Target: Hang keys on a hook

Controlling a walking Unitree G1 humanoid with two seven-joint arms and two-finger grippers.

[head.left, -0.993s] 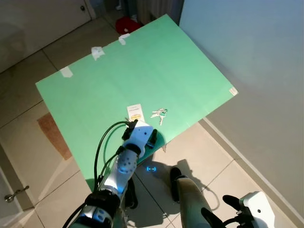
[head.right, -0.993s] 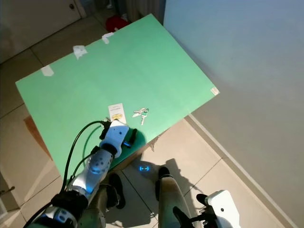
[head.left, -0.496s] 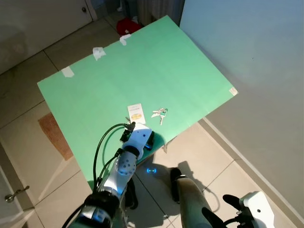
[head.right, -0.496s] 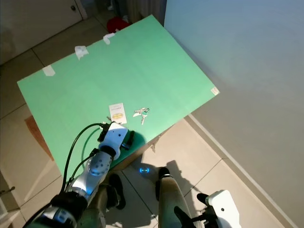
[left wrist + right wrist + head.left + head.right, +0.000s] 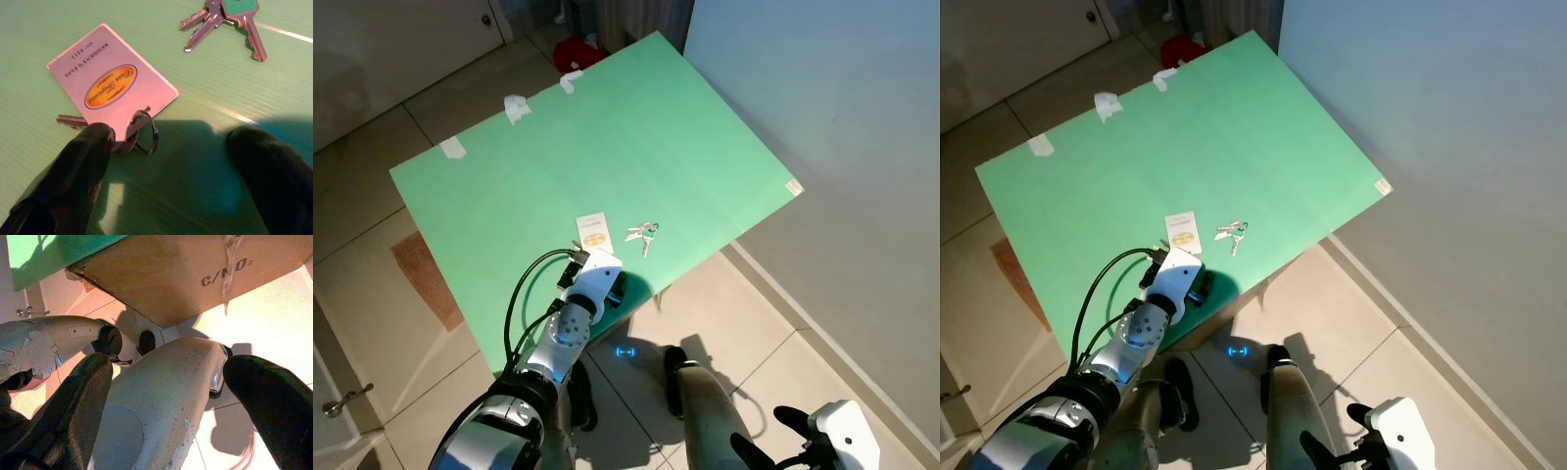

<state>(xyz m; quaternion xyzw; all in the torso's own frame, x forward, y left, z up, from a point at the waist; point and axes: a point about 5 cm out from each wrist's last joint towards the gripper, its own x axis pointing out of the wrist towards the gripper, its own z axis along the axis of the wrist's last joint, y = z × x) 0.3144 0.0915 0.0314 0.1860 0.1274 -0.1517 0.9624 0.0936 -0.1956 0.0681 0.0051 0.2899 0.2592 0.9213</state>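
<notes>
Head views: the left gripper (image 5: 610, 286) hovers low over the green worktop (image 5: 636, 127), just beside the pass card (image 5: 592, 231); the green-headed keys (image 5: 643, 234) lie a little beyond the card.

Left wrist view: the fingers (image 5: 73, 176) stand apart, one fingertip hovering near the key ring (image 5: 142, 137) at the card's corner. To grip well, straddle that ring before closing, I judge.

Right wrist view: the right gripper (image 5: 166, 396) hangs idle, fingers apart, near the robot's leg (image 5: 161, 396).
</notes>
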